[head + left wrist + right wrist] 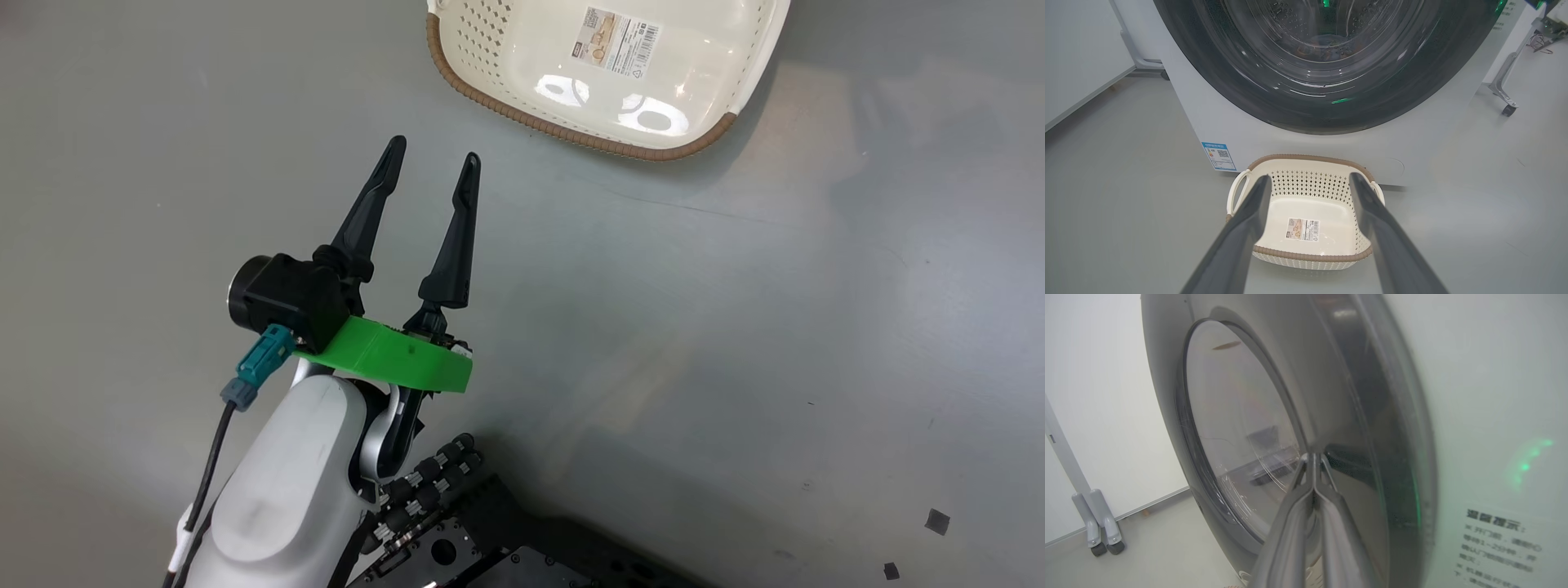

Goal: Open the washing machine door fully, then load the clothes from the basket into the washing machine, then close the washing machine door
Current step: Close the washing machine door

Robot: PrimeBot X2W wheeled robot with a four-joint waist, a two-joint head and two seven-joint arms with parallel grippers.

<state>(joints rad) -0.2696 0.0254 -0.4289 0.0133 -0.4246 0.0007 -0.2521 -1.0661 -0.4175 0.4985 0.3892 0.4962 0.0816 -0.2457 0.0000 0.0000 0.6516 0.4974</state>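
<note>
Your left gripper (pixel 434 151) spread — the basket (pixel 490 49) lies on the floor (pixel 735 327) beyond its tips, not touching. Your right gripper (pixel 1313 457) pressed together, tips at the washing machine door (pixel 1237 416) — contact unclear.

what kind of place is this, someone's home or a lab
Probably a lab or test room, not a home: a washing machine on bare grey floor, a basket in front, a wheeled stand beside it.

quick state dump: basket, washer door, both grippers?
basket: upright on the floor, empty
washing machine door: looks closed against the machine front; latch cannot be told
left gripper: open, holding nothing, above the floor near the basket
right gripper: shut, holding nothing, tips right at the door's dark rim
</note>
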